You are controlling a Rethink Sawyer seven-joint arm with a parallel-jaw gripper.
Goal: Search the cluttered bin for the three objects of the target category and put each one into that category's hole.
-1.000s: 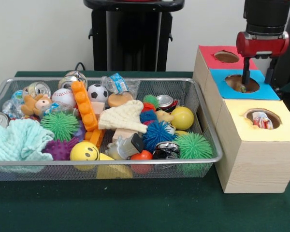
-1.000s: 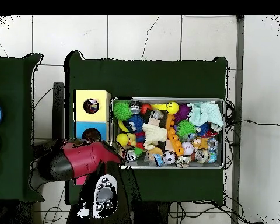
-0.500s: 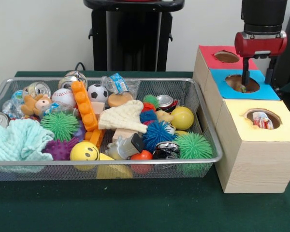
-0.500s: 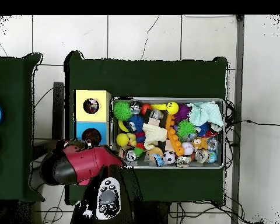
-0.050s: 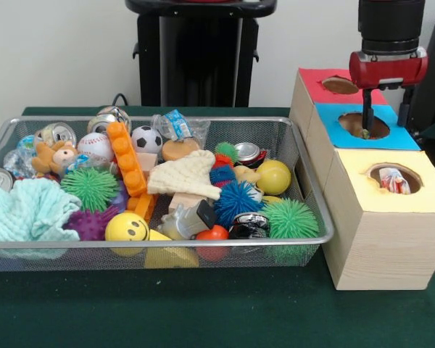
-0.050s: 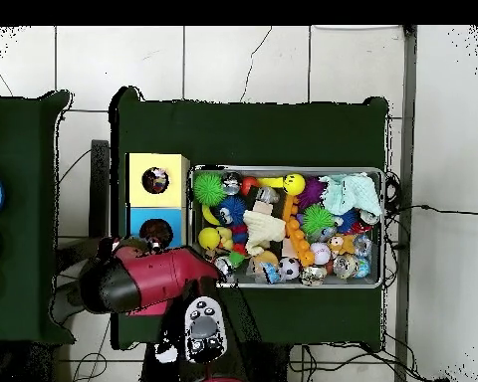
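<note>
Gripper [image 5: 383,123] hanging over the blue-topped box [image 5: 399,136], two thin fingers [image 5: 366,112] pointing down at its round hole [image 5: 363,125]; fingers standing apart with nothing between them, so released and empty. Red wrist housing [image 5: 388,67] sitting directly above, black arm segment rising out past the top edge. In the overhead view the red arm [image 6: 143,279] is covering the near end of the box row, and the gripper itself is hidden beneath it.

Boxes running in a line along the table's side: red-topped box [image 5: 317,85] behind the blue one, yellow-topped box [image 5: 383,217] in front, each with a hole in its top. Something red and white is showing inside the yellow box's hole [image 5: 394,178].

Wire mesh bin [image 5: 167,246] lying beside the boxes, well apart from the gripper, and crammed full. Crushed cans are sitting at several spots: one [image 5: 248,153] by the yellow ball [image 5: 274,176] toward the bin's box-side edge, one [image 5: 249,224] near the front rim beside a green spiky ball [image 5: 289,220], others [image 5: 55,133] in the far corner. Also in the bin: cream knit hat [image 5: 186,176], orange block strip [image 5: 127,167], soccer ball [image 5: 146,138], baseball [image 5: 95,146], mint cloth [image 5: 25,210], smiley ball [image 5: 125,227].
</note>
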